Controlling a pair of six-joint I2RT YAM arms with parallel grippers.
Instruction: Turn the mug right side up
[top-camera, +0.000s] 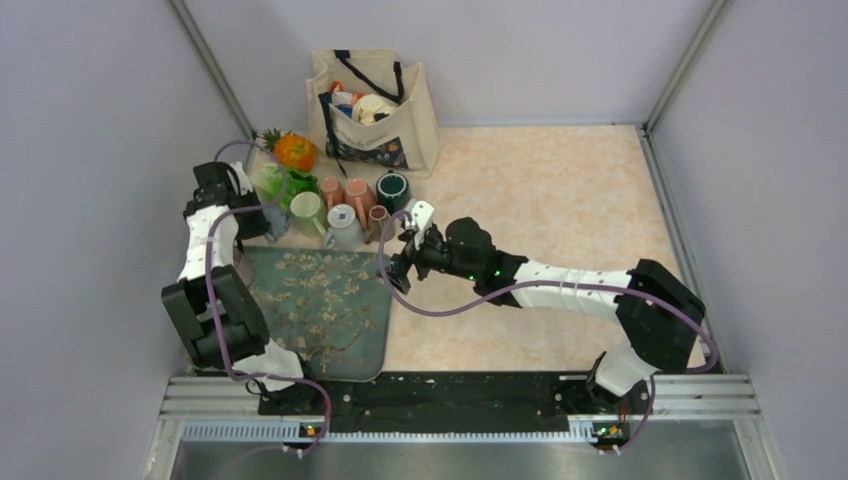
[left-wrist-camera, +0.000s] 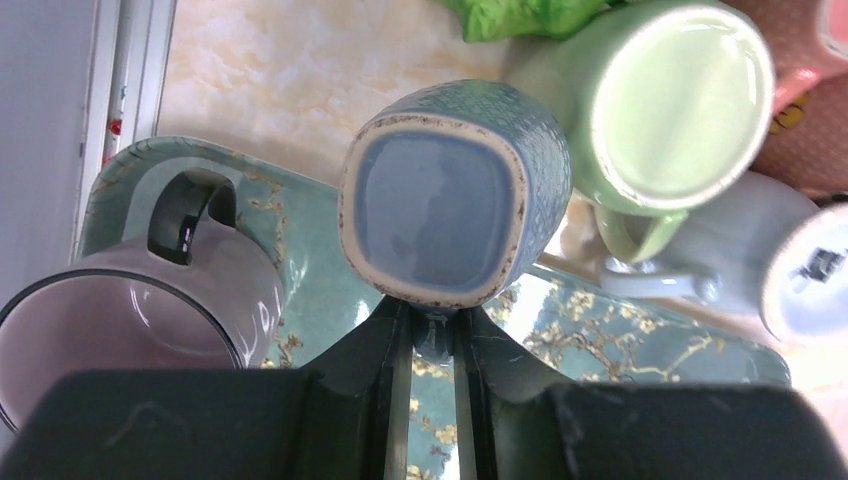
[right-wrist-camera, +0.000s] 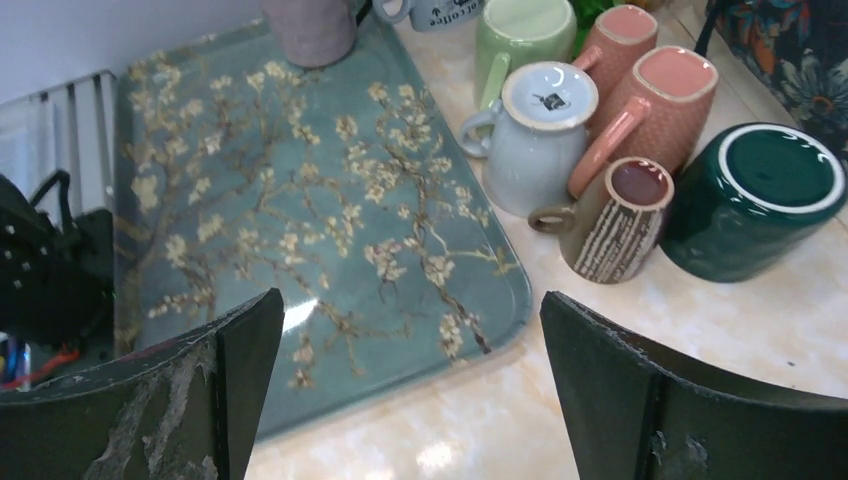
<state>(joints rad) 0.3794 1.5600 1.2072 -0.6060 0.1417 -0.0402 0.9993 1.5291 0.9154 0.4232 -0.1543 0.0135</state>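
Observation:
A blue textured square mug (left-wrist-camera: 440, 190) shows its base to the left wrist camera, so it is upside down or tipped. My left gripper (left-wrist-camera: 432, 340) is shut on its handle, over the far edge of the teal blossom tray (left-wrist-camera: 640, 350). In the top view the left gripper (top-camera: 262, 217) is at the tray's far left corner. My right gripper (right-wrist-camera: 410, 390) is open and empty, high over the tray's right edge (right-wrist-camera: 500, 300), near the mug row; in the top view it (top-camera: 398, 265) sits there too.
A lilac mug (left-wrist-camera: 130, 320) stands upright on the tray. Upside-down mugs stand beyond the tray: green (right-wrist-camera: 515, 40), white (right-wrist-camera: 535, 135), two pink (right-wrist-camera: 650, 100), brown striped (right-wrist-camera: 615, 215), dark green (right-wrist-camera: 760, 195). A tote bag (top-camera: 375, 100) and toy fruit (top-camera: 295, 150) are behind them.

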